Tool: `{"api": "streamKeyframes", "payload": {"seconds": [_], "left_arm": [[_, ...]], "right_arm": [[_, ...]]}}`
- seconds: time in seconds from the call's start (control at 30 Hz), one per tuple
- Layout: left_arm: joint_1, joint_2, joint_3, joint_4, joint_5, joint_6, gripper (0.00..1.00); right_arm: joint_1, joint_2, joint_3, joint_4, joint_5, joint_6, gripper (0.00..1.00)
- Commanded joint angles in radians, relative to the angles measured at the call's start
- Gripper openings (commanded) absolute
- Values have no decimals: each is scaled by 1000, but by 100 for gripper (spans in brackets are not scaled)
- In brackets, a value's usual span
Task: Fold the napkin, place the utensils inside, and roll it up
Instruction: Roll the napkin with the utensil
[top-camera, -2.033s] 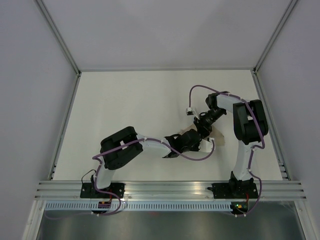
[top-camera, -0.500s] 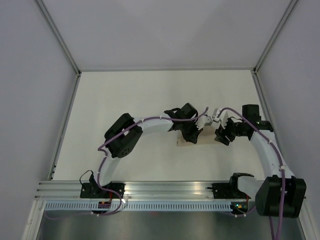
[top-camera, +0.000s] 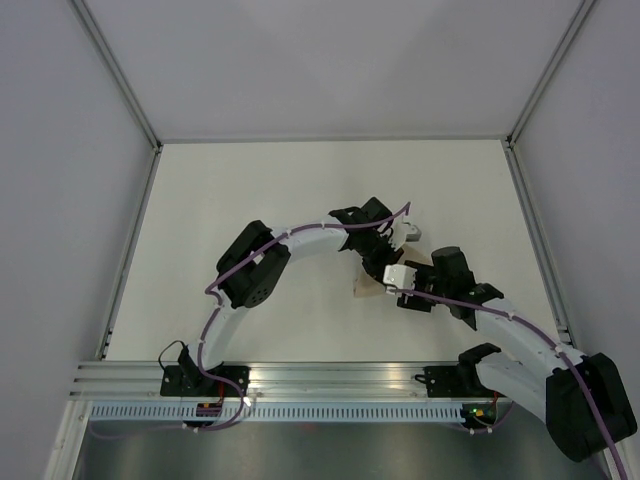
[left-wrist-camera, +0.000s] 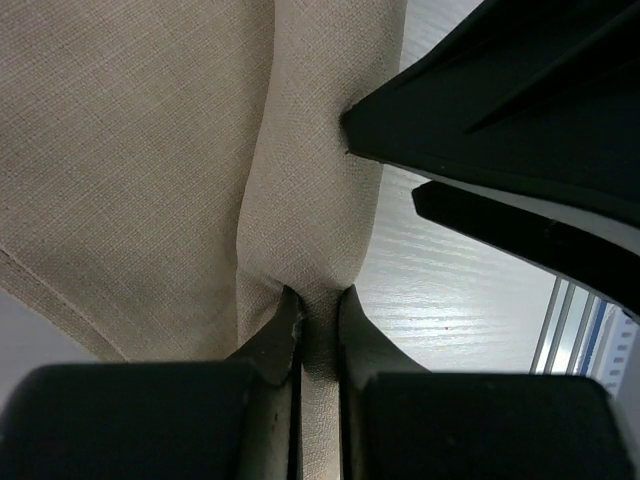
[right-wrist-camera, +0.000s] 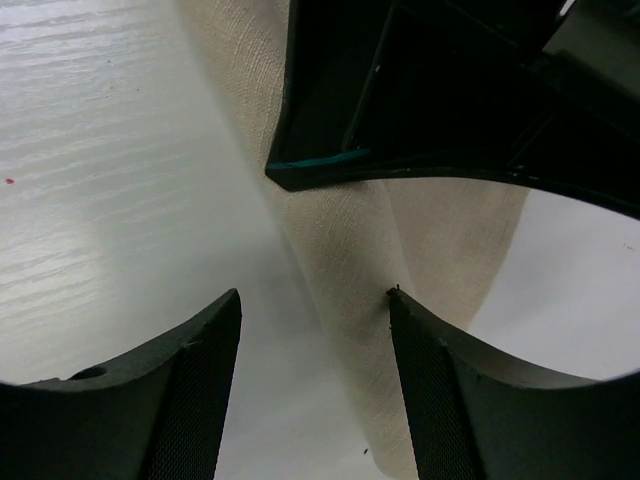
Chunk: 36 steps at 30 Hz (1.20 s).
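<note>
From the overhead camera I see the left gripper (top-camera: 383, 262) reaching down at the middle of the table (top-camera: 250, 200). The napkin (top-camera: 366, 290) shows as a small tan patch just beneath and to the near side of it. The right gripper (top-camera: 392, 292) comes in low from the other side, right beside the left one, with the cloth between them. I cannot read either jaw setting from up here.

On the left wrist camera, the left gripper (left-wrist-camera: 320, 305) has its fingers (left-wrist-camera: 275, 335) pressed together on a raised fold of the napkin (left-wrist-camera: 150, 150). The fold runs straight ahead from the tips, and the rest of the cloth spreads off to the left. One dark finger of the right gripper (left-wrist-camera: 500, 110) sits ahead and to the right, its point touching the fold. White tabletop shows below that finger.

On the right wrist camera, the right gripper (right-wrist-camera: 315, 330) stands spread, holding nothing. A ridge of napkin (right-wrist-camera: 350, 240) runs between its fingers (right-wrist-camera: 195, 385), nearer the right-hand one. The black body of the left gripper (right-wrist-camera: 420, 90) hangs just ahead, over the cloth. Bare table (right-wrist-camera: 100, 150) lies ahead to the left.
</note>
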Motion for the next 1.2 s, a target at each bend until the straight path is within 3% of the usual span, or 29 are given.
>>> {"api": "streamKeyframes", "payload": {"seconds": [0.0,0.53,0.7,0.8,0.9,0.93,1.0,1.17], "left_arm": [[-9,99,-42,-229,-17,-50,2],[-9,104,-24,-236,30,-59,7],[-9,98,-12,-236,18,-64,10],[-8,90,-7,-226,-2,-79,12],[-2,66,-19,-193,-16,-102,15],[0,58,-22,-182,-14,-105,25],[7,31,-39,-144,-14,-142,31],[18,-14,-71,-102,-57,-173,33]], "right_arm": [[32,3,-20,180,113,12,67],[124,72,-37,148,135,-1,60],[124,127,-14,113,129,0,35],[124,138,0,94,123,6,26],[125,149,21,59,109,11,20],[125,150,28,51,106,11,19],[124,161,35,36,100,12,16],[124,176,51,19,86,15,13]]}}
